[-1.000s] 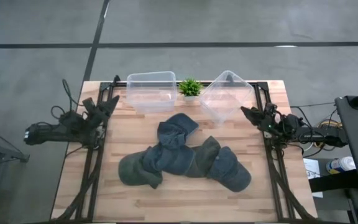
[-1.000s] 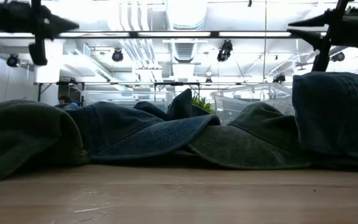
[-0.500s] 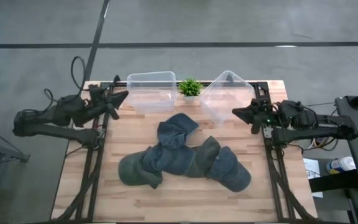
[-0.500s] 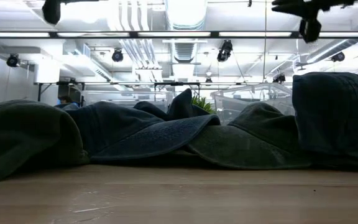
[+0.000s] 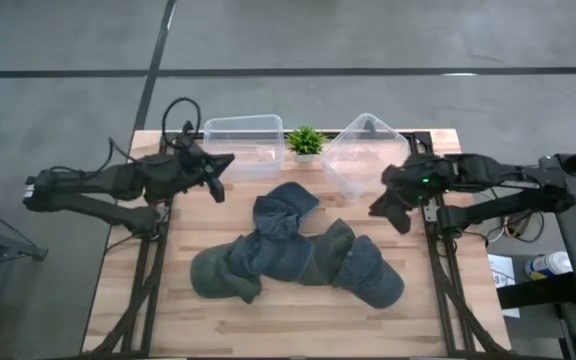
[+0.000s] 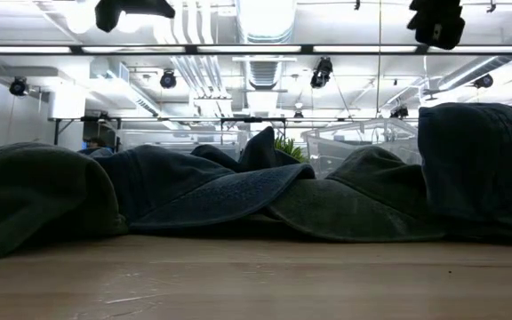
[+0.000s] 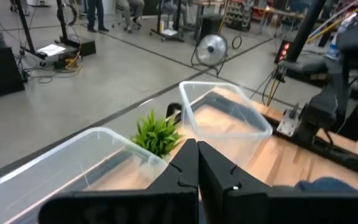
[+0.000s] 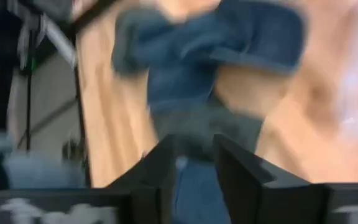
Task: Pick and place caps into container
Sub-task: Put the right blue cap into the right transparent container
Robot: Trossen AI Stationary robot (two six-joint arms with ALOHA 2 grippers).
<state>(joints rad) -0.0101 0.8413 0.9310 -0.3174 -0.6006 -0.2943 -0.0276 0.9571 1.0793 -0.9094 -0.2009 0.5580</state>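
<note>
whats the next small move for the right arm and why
Probably lower the right hand, fingers parted, onto the nearest cap in the pile. It hangs above the table beside the tilted container, holding nothing, and no cap is in either container yet.

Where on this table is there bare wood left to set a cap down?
Bare wood runs along the near edge of the table, in front of the pile of caps, and in strips either side of it. A smaller patch lies between the pile and the left container. The middle is crowded with overlapping caps; the back edge holds both containers and the plant.
</note>
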